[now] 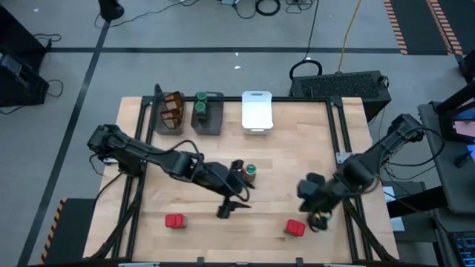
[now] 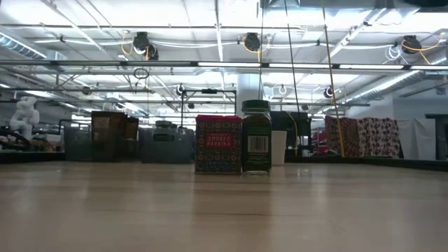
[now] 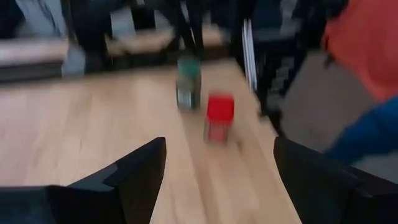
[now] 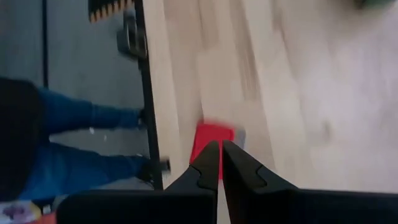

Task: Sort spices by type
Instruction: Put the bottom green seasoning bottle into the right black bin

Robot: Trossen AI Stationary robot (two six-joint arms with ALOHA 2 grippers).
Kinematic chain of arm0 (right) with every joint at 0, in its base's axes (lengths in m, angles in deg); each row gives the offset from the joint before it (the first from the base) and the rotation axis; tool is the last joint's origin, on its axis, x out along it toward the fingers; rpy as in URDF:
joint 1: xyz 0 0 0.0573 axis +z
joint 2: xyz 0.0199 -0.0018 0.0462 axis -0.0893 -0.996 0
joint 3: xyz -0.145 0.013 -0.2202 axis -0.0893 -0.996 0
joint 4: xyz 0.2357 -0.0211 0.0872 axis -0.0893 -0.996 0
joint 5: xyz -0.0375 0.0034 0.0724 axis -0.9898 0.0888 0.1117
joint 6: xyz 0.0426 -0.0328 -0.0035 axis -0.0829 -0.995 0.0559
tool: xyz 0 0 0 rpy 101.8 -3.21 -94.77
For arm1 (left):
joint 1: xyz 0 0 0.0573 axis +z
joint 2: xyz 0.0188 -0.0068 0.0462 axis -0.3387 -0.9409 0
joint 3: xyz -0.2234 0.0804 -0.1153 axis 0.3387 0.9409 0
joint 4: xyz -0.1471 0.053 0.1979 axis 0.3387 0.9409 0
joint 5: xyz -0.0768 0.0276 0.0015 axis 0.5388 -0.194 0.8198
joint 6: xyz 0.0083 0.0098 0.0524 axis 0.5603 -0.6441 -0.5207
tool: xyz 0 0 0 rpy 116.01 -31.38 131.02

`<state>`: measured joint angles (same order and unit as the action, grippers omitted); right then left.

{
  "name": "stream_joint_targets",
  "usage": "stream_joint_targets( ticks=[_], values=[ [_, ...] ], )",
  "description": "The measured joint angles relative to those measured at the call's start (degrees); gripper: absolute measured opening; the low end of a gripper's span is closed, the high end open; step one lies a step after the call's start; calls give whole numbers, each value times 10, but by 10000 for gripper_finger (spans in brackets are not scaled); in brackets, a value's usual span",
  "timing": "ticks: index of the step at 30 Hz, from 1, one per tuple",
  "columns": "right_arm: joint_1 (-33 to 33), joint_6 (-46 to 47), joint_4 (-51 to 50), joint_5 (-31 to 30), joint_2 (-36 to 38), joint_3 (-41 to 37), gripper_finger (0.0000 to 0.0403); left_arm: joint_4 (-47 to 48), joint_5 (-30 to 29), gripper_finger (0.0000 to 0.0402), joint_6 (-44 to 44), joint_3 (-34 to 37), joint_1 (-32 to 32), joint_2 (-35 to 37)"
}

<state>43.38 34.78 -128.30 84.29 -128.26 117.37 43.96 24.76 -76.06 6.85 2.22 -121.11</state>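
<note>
A red tin (image 1: 239, 169) and a green-lidded jar (image 1: 251, 173) stand side by side at mid-table; the low view shows the same tin (image 2: 218, 144) and jar (image 2: 257, 136). Two more red tins stand near the near edge, one left (image 1: 174, 221), one right (image 1: 295, 227). My left gripper (image 1: 228, 202) is open, just on the near side of the middle pair, with another green-lidded jar and the right-hand tin ahead of its fingers (image 3: 217, 180). My right gripper (image 1: 318, 216) is shut, well above the right-hand tin (image 4: 214, 134). My right gripper's shut fingertips (image 4: 211, 152) show in front of the edge of the right-hand red tin nearest them (image 4: 208, 142) in the right wrist view. They do not touch it. The tin stands on the table.
Three bins stand in a row at the far edge: a dark grey one with brown packets (image 1: 169, 113), a dark grey one with green-lidded jars (image 1: 208, 113), and a white one (image 1: 257, 111). A person in blue trousers (image 4: 74, 130) stands off the table's edge by the right arm.
</note>
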Motion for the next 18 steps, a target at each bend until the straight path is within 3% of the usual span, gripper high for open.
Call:
stream_joint_targets(
  ticks=[8,11,18],
  values=[
    [141,126,-97,-40,49,0,0,-304,-17,299,-6,-26,3,-133],
    [188,154,-110,-50,57,0,0,-324,-23,299,-42,-86,3,-191],
    [247,200,-145,-52,57,0,0,-267,-24,299,-81,-268,10,-322]
  ],
)
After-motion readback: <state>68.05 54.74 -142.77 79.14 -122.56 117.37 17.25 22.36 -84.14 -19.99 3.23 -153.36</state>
